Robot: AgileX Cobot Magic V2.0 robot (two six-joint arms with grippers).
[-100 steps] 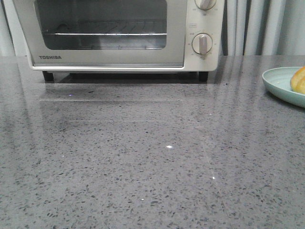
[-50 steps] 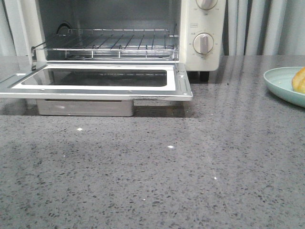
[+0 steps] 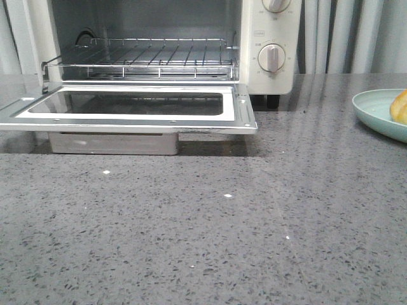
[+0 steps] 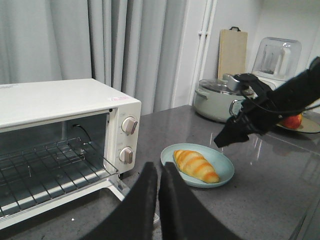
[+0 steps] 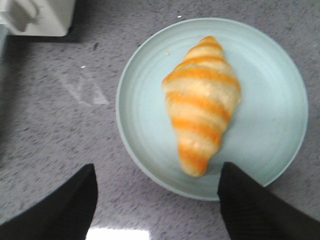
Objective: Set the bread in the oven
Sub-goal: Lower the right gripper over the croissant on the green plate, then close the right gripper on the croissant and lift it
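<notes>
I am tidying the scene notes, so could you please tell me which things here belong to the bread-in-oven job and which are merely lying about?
Belongs to the job:
bread
oven, door open
pale green plate under the bread
right claw, open

Just lying about:
lidded pot
wooden board
curtain

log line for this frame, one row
stage: pre-grasp | oven: door open, rack bare | bread: on plate, untouched | right gripper: open above bread | left gripper: shut, holds nothing
</notes>
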